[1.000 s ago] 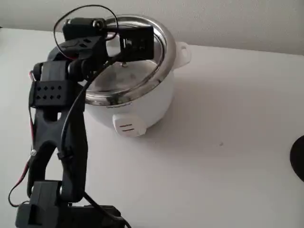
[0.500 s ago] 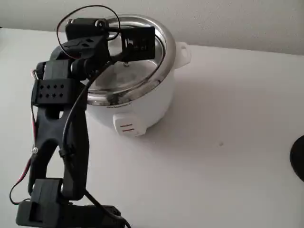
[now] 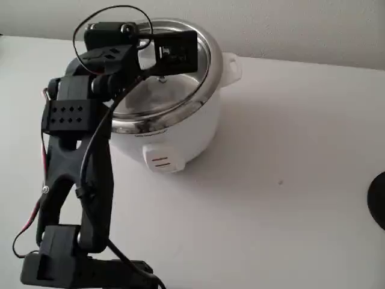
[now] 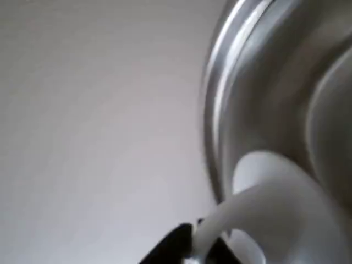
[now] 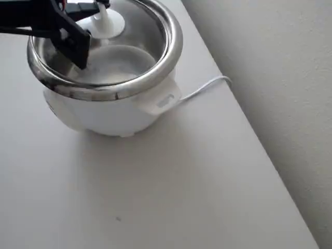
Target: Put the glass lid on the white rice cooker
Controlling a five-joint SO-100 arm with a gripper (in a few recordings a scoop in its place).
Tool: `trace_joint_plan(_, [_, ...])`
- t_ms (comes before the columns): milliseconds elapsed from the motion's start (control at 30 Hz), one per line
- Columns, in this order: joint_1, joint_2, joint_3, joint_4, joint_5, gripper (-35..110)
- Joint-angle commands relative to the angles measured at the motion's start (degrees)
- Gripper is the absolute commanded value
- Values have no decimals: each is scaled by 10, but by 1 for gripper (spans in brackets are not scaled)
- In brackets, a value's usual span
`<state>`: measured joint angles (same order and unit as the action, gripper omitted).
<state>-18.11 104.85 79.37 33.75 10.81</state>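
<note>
The white rice cooker [image 3: 180, 135] stands at the back of the table, its steel rim [image 5: 171, 41] bright, its switch panel [image 3: 161, 160] facing front. The glass lid [image 3: 157, 96] lies over the pot's opening, clear, with a small vent eyelet [image 3: 161, 79]. Its white knob [image 5: 106, 22] rises near the far side in the overhead view and looms large in the wrist view as the knob [image 4: 269, 209]. My black gripper [image 5: 94, 14] reaches over the pot and is shut on that knob; a dark fingertip [image 4: 176, 247] shows beside it. Whether the lid sits flat on the rim I cannot tell.
The black arm [image 3: 75, 180] rises from its base at the front left of the fixed view. A white cord [image 5: 199, 91] runs from the cooker toward the wall. A dark object [image 3: 379, 198] cuts in at the right edge. Open table lies right of the cooker.
The arm has edged slightly right over the cooker with the lid's knob still in the gripper. The cooker has not moved.
</note>
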Motion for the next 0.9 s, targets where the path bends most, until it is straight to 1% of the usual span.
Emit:
trace_joint_plan(0, [18,83,-92,-62,-11,0])
trace_joint_plan(233, [29,98,-90,-63,-17,0])
trace_joint_plan(433, [16,114,-81,-54,-20,0])
trace_joint_plan(633, [25,99,-49,-98,-22,0])
trace_joint_plan(767, [27,83,-9,-118,-20,12])
trace_joint_plan(867, [26,85,83,-177,-20,13])
